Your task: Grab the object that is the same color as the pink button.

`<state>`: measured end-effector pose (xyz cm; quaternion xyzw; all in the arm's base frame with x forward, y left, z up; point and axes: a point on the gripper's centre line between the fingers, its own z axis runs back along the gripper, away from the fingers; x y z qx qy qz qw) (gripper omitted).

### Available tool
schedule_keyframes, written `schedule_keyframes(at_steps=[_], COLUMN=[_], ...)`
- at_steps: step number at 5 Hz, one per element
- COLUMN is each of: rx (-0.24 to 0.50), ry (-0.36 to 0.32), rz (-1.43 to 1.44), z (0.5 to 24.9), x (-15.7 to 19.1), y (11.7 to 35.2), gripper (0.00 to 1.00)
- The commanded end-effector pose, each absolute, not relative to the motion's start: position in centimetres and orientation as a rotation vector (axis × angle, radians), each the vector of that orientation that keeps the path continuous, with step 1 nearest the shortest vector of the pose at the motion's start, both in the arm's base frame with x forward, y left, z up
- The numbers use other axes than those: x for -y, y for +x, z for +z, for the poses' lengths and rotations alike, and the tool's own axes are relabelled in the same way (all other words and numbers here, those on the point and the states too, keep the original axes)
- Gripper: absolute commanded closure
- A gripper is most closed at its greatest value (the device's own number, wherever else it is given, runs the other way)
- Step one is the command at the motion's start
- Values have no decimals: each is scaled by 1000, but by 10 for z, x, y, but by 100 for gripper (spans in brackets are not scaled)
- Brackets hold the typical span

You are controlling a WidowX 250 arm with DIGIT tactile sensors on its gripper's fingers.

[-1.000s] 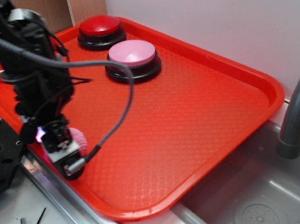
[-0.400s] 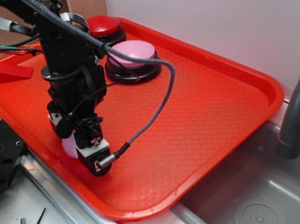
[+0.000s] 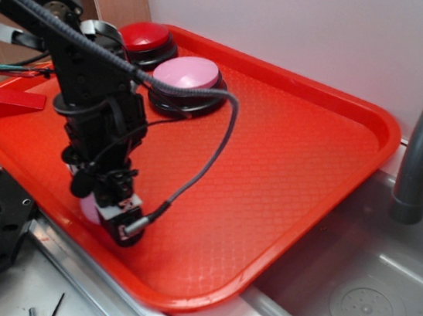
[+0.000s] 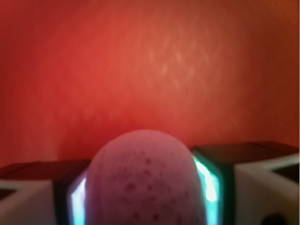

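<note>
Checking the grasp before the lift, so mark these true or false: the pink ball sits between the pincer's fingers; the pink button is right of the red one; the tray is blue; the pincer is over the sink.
1. The pink ball sits between the fingers of the pincer: true.
2. The pink button is right of the red button in the exterior view: true.
3. The tray is blue: false, it is red.
4. The pincer is over the sink: false, it is low over the tray's near-left part.
</note>
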<state>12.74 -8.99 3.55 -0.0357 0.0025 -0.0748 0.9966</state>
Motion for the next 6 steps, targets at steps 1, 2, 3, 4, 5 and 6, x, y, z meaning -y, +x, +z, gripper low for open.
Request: schedule_keyframes(at_steps=[1,2,3,4,5,6], rx=[72,62,83,92,100,100], ry=[-43,-4,19,19,-25,-39], rz=[-211,-176,-137,-80,64,136], z=[125,143,158,160,157,160], x=[69,49,29,4,-1,7], y=[161,182,181,196,206,207], gripper=[100,100,100,100,100,100])
